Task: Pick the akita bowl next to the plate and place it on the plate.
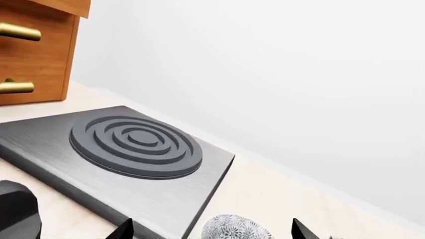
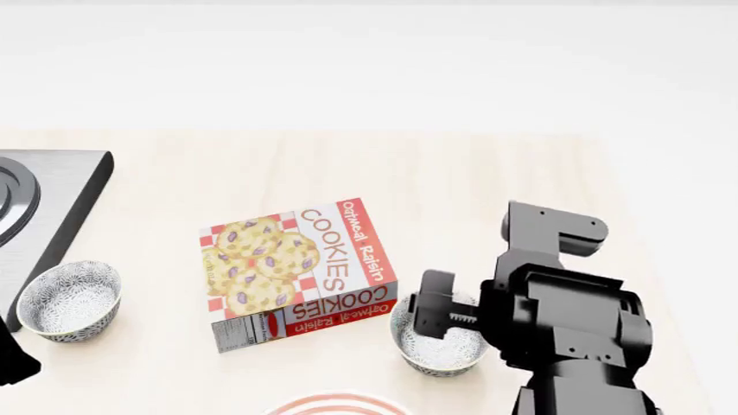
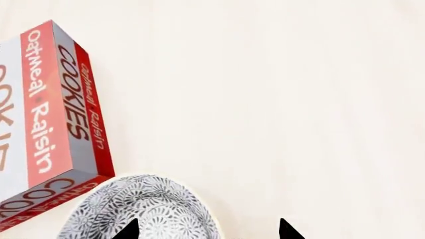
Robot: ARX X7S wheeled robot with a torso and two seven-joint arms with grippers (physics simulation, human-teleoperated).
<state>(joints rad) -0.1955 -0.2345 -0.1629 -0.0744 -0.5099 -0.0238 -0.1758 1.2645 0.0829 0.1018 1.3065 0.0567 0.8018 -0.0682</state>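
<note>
- the plate (image 2: pixel 337 405) shows only as a sliver of red rings and white at the very bottom edge of the head view; most of it is cut off.
- just beyond it and to the right sits the akita bowl (image 2: pixel 436 353), upright on the pale counter (image 2: pixel 485 190), its patterned wall close beside the lower right corner of the cookie box (image 2: pixel 297 275) — whether they touch is hard to tell.
- the right gripper (image 3: pixel 207 233) hangs over this bowl; in the head view the dark arm covers the bowl's right side. the right wrist view shows only two black fingertips (image 3: pixel 128 230), spread apart, one over the bowl's rim and the other out over bare counter — the claw is spread wide and holds nothing.
- the cookie box lies flat, its "oatmeal raisin cookies" face up; the right wrist view crops it at the edge.
- a second patterned bowl (image 2: pixel 71 299) stands well apart at the far left of the head view, beside the grey stove plate (image 2: pixel 69 186), which the frame cuts off.
- the left gripper (image 1: pixel 211 231) appears only as two black tips at the edge of the left wrist view, set apart with the second bowl's patterned side between them, not touching it — spread wide, empty.
- farther back in that view lie the stove plate with its raised ring burner, a wooden drawer unit (image 1: pixel 37 55) with brass handles, partly cropped, and a plain white wall.
</note>
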